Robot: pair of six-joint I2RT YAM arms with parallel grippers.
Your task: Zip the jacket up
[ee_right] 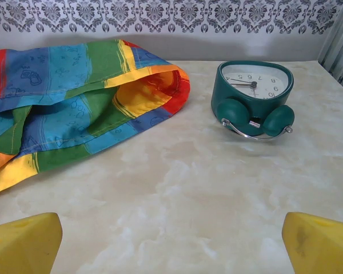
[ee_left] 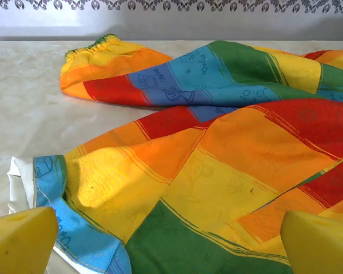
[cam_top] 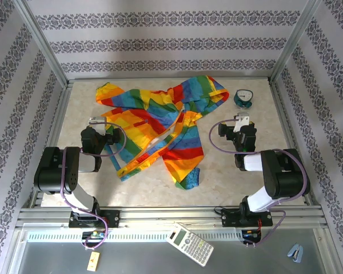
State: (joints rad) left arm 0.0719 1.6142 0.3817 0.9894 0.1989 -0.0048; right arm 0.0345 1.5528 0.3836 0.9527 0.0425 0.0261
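left gripper [ee_left: 170, 245] spread, jacket [ee_left: 217, 148], numbered clock dial [ee_right: 254, 77]

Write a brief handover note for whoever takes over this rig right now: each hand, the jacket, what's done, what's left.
Left hand: open, empty, low at the jacket's left edge.
Right hand: open, empty, over bare table right of the jacket, facing a clock.
Jacket: spread mid-table, front lying open.
Done: nothing zipped yet.
Left: line up the zipper ends, then pull it shut.
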